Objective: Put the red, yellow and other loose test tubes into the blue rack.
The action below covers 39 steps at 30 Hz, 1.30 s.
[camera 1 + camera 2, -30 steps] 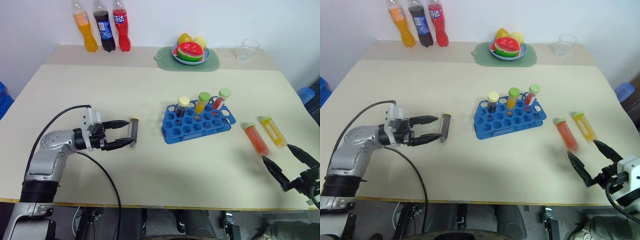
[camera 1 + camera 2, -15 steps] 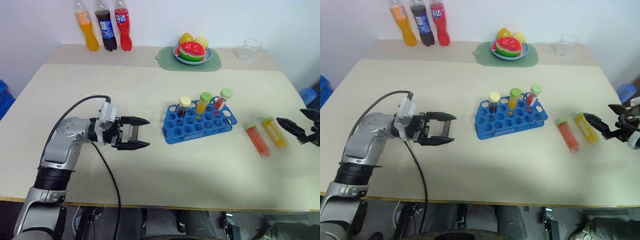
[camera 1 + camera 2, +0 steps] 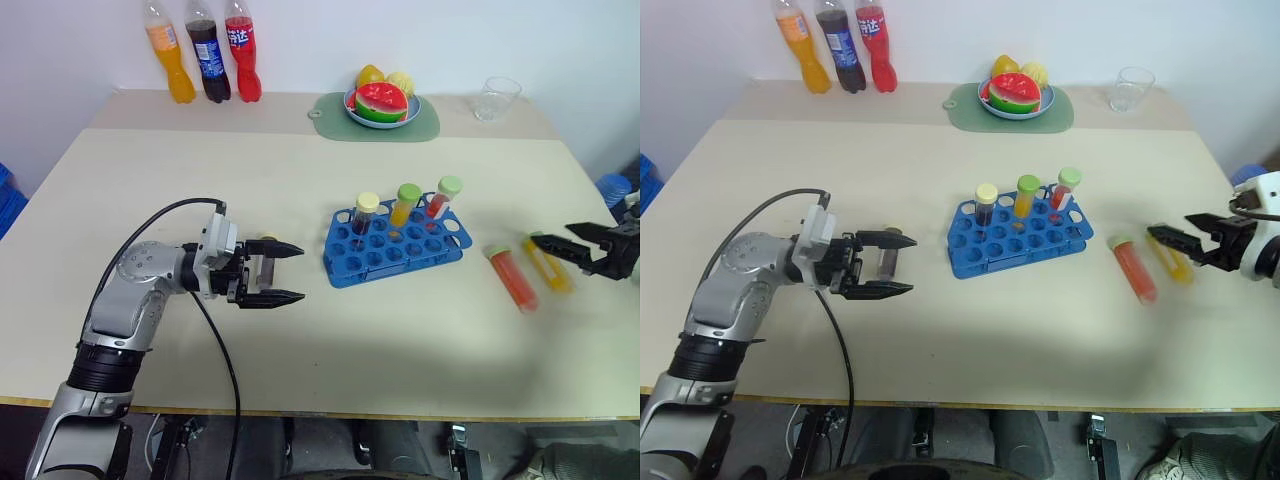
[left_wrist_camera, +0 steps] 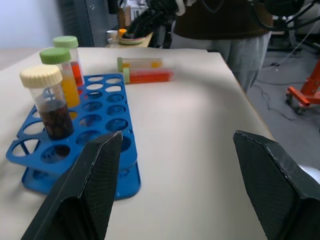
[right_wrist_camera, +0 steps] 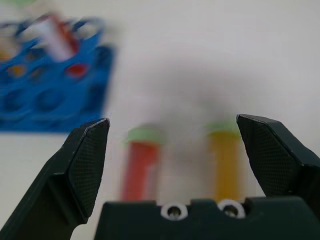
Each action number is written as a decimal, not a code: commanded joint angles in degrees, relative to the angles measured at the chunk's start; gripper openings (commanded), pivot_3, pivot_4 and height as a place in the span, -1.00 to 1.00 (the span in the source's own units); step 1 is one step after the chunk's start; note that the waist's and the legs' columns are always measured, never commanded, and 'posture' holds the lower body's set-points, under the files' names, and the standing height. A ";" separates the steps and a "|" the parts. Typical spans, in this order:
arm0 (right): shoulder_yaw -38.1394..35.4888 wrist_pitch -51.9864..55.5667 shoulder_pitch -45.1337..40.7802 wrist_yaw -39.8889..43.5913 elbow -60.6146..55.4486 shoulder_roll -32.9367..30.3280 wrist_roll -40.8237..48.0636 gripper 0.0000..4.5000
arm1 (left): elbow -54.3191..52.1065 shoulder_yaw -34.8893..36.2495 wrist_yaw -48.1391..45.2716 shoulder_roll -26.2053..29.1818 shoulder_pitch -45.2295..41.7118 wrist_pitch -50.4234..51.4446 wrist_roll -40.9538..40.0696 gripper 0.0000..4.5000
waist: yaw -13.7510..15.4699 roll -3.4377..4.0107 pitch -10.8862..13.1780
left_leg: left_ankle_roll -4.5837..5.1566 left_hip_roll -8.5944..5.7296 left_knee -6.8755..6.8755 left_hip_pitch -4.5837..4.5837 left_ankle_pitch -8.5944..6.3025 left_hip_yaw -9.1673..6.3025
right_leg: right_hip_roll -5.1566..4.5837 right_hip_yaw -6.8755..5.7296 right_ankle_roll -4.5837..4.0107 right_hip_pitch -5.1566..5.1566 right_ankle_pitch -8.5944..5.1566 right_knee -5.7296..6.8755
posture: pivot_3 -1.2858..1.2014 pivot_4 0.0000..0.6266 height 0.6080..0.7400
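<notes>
The blue rack [image 3: 397, 247] stands mid-table with three capped tubes upright in its back row. A dark brown loose test tube [image 3: 263, 262] with a cream cap lies on the table well below my open left gripper [image 3: 298, 272], which does not touch it. To the right of the rack lie the red tube [image 3: 512, 276] and the yellow tube [image 3: 556, 273], side by side. My right gripper [image 3: 562, 240] hovers open at the yellow tube's capped end. In the right wrist view both tubes, red [image 5: 140, 165] and yellow [image 5: 227, 160], lie ahead between the fingers.
Three soda bottles [image 3: 205, 55] stand at the back left. A fruit plate [image 3: 382, 112] on a green mat and a clear glass [image 3: 497, 98] sit at the back. A person [image 4: 215, 25] stands beyond the table's right end.
My left gripper moved right, so it is now above the brown tube, which stayed on the table. My right gripper came from the front edge up to the yellow tube.
</notes>
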 commanded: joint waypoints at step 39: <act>30.07 14.03 -23.81 1.77 12.84 3.94 -17.52 0.89 | -5.67 0.32 4.00 -0.54 2.60 1.34 -0.81 0.62 | -1.10 0.00 0.00 | 0.00 -0.01 -0.01 -0.05 0.00 0.07 | 0.01 0.00 0.00 -0.08 0.00 0.02 | 0.03 -0.52 1.00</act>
